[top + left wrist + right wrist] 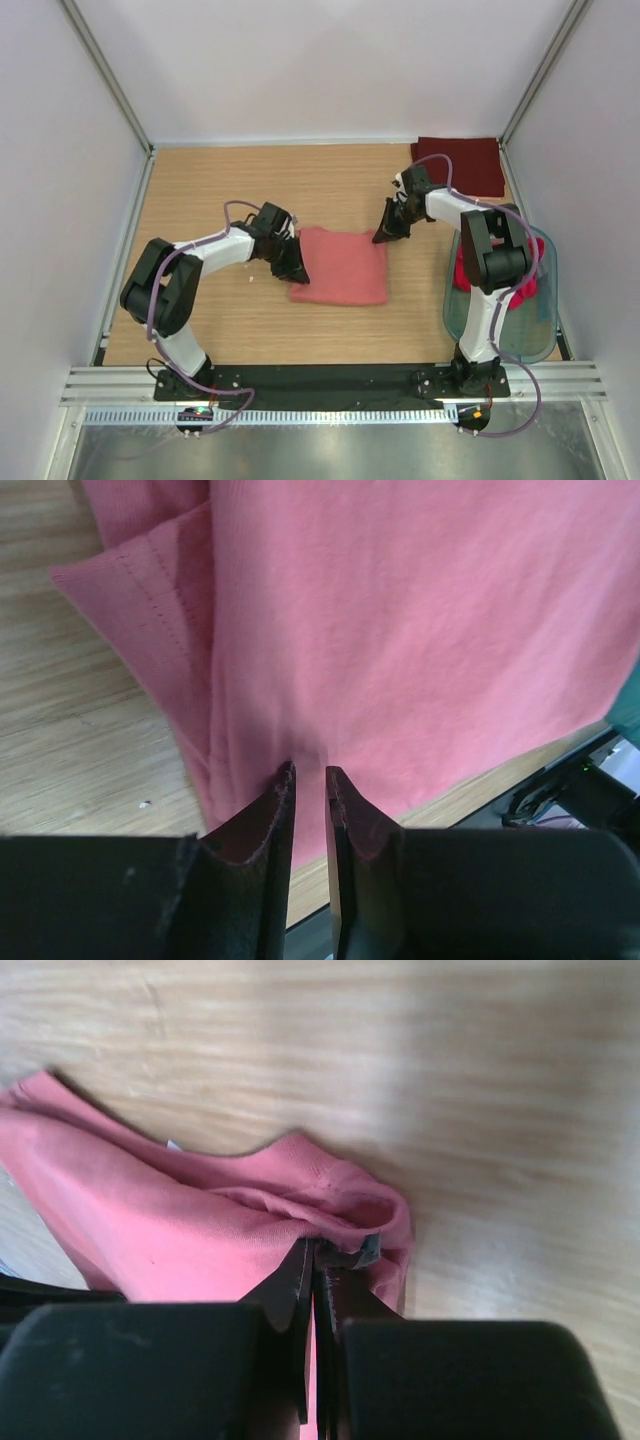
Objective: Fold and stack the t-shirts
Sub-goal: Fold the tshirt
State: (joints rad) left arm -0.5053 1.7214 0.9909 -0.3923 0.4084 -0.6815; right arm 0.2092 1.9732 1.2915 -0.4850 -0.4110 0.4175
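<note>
- Salmon-pink t-shirt: laid folded into a rough rectangle near the middle of the wooden table, between the two grippers. A stitched hem and a folded layer are seen along its left edge in the left wrist view.
- Left gripper: set at the shirt's left edge. The jaws are drawn nearly together with a narrow gap, and pink cloth is seen in that gap. Whether the cloth is actually clamped cannot be told.
- Right gripper: set at the shirt's far right corner. The jaws are clenched on a bunched fold of the pink cloth, which is puckered around the fingertips.
- Dark maroon t-shirt: laid flat and folded in the far right corner of the table, well apart from the salmon-pink one.
- Translucent greenish tub: placed at the right side of the table, beside the right arm.
- Red-pink t-shirts: heaped loosely inside the tub, partly hidden by the right arm.
</note>
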